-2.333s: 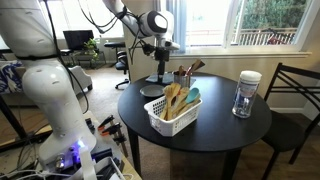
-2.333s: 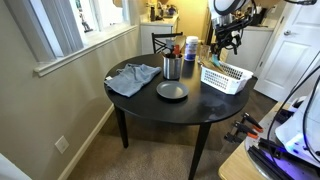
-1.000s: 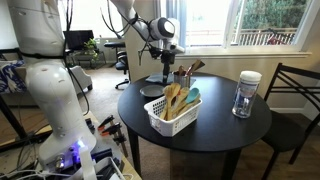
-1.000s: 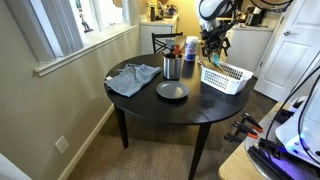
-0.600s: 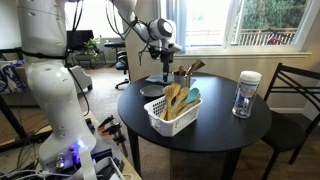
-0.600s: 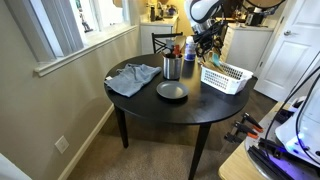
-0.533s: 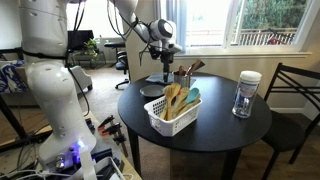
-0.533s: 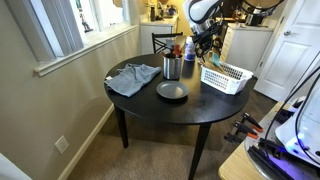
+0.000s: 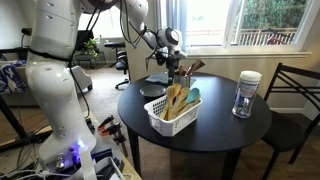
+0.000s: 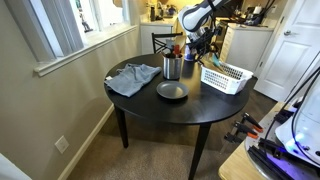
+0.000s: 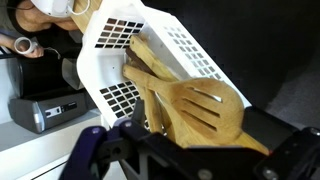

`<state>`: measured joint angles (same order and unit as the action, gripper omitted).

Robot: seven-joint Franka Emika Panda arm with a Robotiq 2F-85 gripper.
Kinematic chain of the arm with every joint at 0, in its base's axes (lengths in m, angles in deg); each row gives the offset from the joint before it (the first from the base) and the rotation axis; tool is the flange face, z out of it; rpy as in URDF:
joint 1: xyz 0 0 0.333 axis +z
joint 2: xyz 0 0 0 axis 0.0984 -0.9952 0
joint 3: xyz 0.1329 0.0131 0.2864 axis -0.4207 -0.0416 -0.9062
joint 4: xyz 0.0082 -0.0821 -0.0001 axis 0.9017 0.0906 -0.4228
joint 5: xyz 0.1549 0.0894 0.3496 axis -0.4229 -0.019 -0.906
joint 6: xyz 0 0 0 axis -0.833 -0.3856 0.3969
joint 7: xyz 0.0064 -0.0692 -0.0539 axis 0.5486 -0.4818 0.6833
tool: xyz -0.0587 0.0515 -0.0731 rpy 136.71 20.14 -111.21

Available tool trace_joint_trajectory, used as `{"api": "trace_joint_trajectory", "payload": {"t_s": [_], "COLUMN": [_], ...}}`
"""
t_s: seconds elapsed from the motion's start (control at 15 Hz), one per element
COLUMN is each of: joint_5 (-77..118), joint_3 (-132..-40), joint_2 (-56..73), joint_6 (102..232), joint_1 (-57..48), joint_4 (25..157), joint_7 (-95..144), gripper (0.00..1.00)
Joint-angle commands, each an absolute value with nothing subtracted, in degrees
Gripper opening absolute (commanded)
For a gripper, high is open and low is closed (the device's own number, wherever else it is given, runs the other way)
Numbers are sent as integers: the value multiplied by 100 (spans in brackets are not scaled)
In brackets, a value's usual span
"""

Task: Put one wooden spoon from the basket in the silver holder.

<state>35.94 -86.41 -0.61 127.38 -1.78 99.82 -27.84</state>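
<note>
The white slotted basket (image 9: 168, 118) stands on the round black table, also in an exterior view (image 10: 228, 77) and the wrist view (image 11: 125, 45). Several wooden spoons (image 9: 176, 98) and a teal utensil (image 9: 192, 97) stick up out of it. In the wrist view a slotted wooden spoon (image 11: 200, 108) fills the space between my fingers. The silver holder (image 10: 172, 68) stands beside the basket, with utensils in it (image 9: 184, 76). My gripper (image 9: 168, 60) hangs just above the basket's spoon end (image 10: 197, 45). It looks open (image 11: 198, 135). I cannot tell whether it touches the spoon.
A dark round plate (image 9: 152, 90) (image 10: 171, 91) lies next to the holder. A grey cloth (image 10: 133, 77) lies further along the table. A clear glass jar with a white lid (image 9: 246, 93) stands near the table edge. A chair (image 9: 295, 95) stands by the table.
The arm has swung and tilted. The gripper has come down and across to the spoon end of the basket. Nothing on the table has moved.
</note>
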Motion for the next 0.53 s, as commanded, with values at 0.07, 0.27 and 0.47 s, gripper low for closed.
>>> {"api": "trace_joint_trajectory", "payload": {"t_s": [0.07, 0.27, 0.47], "joint_5": [3600, 3480, 3500], "joint_3": [-8536, -8569, -8552], "joint_2": [-339, -363, -416], "joint_6": [12498, 12532, 12512], "joint_1": [-103, -139, -114], "joint_4": [9632, 9552, 9469], "joint_7": [-2758, -2616, -2660], "gripper": [100, 100, 100]}}
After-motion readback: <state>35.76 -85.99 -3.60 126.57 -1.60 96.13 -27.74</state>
